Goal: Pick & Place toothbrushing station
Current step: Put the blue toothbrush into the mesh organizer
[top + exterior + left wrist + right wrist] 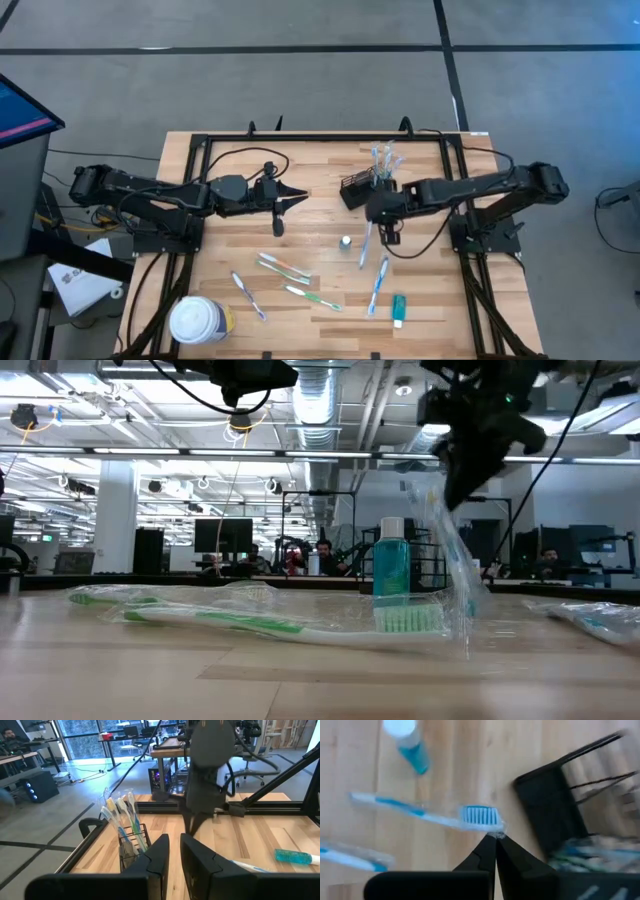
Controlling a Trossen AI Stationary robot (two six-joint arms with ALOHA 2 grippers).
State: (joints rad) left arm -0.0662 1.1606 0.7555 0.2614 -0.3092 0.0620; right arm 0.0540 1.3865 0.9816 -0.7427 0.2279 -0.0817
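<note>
Surface point(240, 175): pale wood planks inside a black frame, carrying everything listed below.

Left arm: reaches in from the left edge and waits over the middle-left of the surface. Left tool point(291, 199), fingers drawn close with a thin gap between them, holding nothing.

Right arm: reaches in from the right edge. Right tool point(366, 226), fingers pressed together, pinching the clear wrapper at the head of a blue toothbrush point(420, 814), just beside the caddy.

Round tub point(200, 321): yellowish with a white lid, at the near-left corner.

Caddy point(358, 187): black wire mesh, upright near the far edge, right of centre. Several wrapped toothbrushes point(121, 815) stand in it, heads up; from here I would guess four, though the wrappers blur the count.

Loose toothbrushes, all lying flat toward the near edge: a green one point(313, 297), an orange one and another green one point(283, 266) side by side, a purple-tinged one point(248, 295) and another blue one point(378, 285), well apart from the caddy.

Teal tube point(398, 310): flat near the near-right corner.

Small teal bottle point(345, 242): white cap, standing at the centre, just beside the pinched brush.
</note>
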